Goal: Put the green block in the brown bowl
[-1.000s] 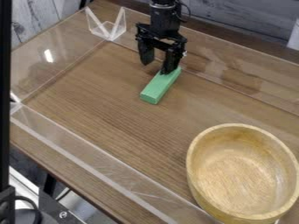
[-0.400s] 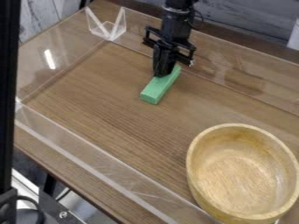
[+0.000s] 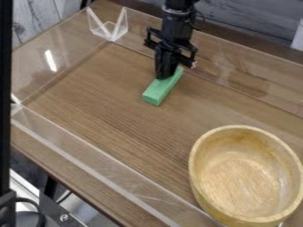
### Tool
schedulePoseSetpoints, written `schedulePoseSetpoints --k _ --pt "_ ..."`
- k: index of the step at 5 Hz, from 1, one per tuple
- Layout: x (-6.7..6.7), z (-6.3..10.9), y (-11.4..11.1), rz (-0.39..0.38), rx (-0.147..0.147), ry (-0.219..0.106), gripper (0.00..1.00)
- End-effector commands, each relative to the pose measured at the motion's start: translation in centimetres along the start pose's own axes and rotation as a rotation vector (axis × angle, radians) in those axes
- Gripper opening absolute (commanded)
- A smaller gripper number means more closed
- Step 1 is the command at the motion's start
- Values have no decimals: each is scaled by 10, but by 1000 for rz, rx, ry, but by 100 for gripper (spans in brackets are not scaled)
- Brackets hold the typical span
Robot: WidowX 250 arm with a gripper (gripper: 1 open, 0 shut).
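The gripper (image 3: 171, 71) stands nearly vertical over the far end of the green block (image 3: 164, 87), its jaws drawn together. A second ago they stood wide apart, one over that same end, the other off to its left; by the intermediate view they had already narrowed to their present form, and little visible has altered since. Whether the fingers are truly clamped on the block's upper end cannot be confirmed from this single view — the tips meet the block at its far edge, and contact there is hidden by the fingers themselves. The block lies flat on the wooden tabletop (image 3: 106, 106), in the same place and at the same angle as in both earlier views, its long axis running from the gripper toward the near left; it has not been lifted. The brown bowl (image 3: 246, 174) sits well apart at the near right, empty, with a clear stretch of table between it and the block. A clear plastic barrier (image 3: 71, 146) borders the work surface on the near left. Assessment: the closing step appears complete and the task stands at the grasp stage — lift and transfer remain. Principal risk, in my judgement: a hold so near one end may let the block pivot or slip on lifting.
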State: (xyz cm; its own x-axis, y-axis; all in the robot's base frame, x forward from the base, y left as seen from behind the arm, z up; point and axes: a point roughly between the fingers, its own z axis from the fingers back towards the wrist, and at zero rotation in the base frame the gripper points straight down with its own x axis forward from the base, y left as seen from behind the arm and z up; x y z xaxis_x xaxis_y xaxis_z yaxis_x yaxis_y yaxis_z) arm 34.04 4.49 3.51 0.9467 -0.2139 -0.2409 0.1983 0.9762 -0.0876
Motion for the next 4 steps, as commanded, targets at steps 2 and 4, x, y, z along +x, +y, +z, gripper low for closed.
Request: schedulePoseSetpoints --k 2,4 --pt "-2 91 -3 -45 27 -172 0" --pt "-4 118 2 -25 56 -233 100"
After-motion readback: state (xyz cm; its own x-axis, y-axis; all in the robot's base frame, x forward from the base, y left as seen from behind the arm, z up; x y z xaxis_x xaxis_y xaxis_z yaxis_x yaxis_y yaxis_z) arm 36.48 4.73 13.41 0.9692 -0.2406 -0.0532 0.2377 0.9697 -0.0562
